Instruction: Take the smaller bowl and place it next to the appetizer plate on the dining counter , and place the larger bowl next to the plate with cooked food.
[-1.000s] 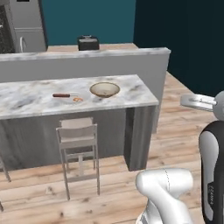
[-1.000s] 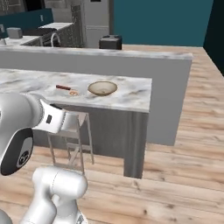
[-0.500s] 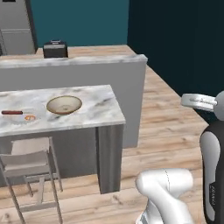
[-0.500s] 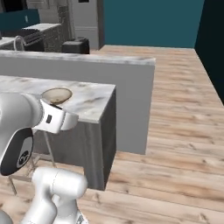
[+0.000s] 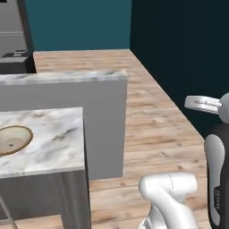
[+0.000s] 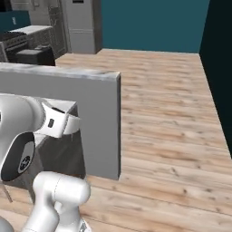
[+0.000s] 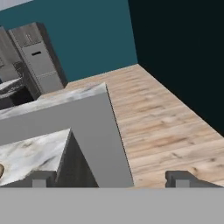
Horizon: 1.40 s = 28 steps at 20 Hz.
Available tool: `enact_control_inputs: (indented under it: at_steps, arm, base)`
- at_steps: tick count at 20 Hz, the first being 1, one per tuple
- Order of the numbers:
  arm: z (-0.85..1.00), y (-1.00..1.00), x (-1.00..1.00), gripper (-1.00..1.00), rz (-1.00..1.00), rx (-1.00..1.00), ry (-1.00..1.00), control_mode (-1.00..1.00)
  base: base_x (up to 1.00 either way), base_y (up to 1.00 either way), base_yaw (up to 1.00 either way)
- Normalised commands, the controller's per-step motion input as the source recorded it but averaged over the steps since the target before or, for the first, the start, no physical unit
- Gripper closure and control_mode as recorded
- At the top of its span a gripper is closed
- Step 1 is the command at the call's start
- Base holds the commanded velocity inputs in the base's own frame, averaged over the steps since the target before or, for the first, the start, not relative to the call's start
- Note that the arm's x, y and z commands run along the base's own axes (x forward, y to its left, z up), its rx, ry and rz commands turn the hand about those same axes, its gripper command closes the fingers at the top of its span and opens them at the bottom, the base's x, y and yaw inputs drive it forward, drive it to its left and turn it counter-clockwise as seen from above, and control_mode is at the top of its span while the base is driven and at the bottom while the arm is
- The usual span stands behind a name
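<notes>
The smaller bowl (image 5: 13,140) sits upright on the dining counter (image 5: 53,143), at the left edge of the left base view and partly cut off there, so what lies beyond it cannot be told; it appears set down rather than carried, since nothing touches it. In the hand view a sliver of its rim shows at the far left. The counter's marble top ends just right of the bowl, and its plain grey side drops to the wood floor (image 5: 156,120). Behind the counter rises a taller grey wall (image 6: 86,118) capped with a marble strip, which screens the kitchen beyond, where a tall grey fridge (image 6: 81,27) and a dark appliance (image 6: 34,56) stand against the teal wall (image 6: 149,25). The gripper (image 7: 111,178) is held well away from the bowl, pointing out past the counter's end toward open floor; its fingers stand wide apart and hold nothing. With the hand empty and aimed off the counter, the arm looks tucked for driving rather than reaching. Judging from this, the smaller bowl seems placed, and the base probably needs to head toward wherever the larger bowl waits, which these views do not settle.
</notes>
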Motion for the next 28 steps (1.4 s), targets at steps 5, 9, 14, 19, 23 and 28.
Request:
enact_control_inputs:
  at_steps: [5,9,14,19,23,28]
  arm:
    - [0.00,0.00,0.00,-1.00,0.00,0.00,0.00,1.00]
    - [0.00,0.00,0.00,-1.00,0.00,0.00,0.00,1.00]
    - [0.00,0.00,0.00,-1.00,0.00,0.00,0.00,1.00]
    - [0.00,0.00,0.00,-1.00,0.00,0.00,0.00,1.00]
    - [0.00,0.00,0.00,-1.00,0.00,0.00,0.00,1.00]
    - [0.00,0.00,0.00,-1.00,0.00,0.00,0.00,1.00]
  base:
    - [1.00,-1.00,0.11]
    - [1.00,-1.00,0.12]
    - [1.00,-1.00,0.17]
    - [1.00,-0.92,0.27]
    - [1.00,-0.54,0.29]
    - [1.00,-0.56,0.28]
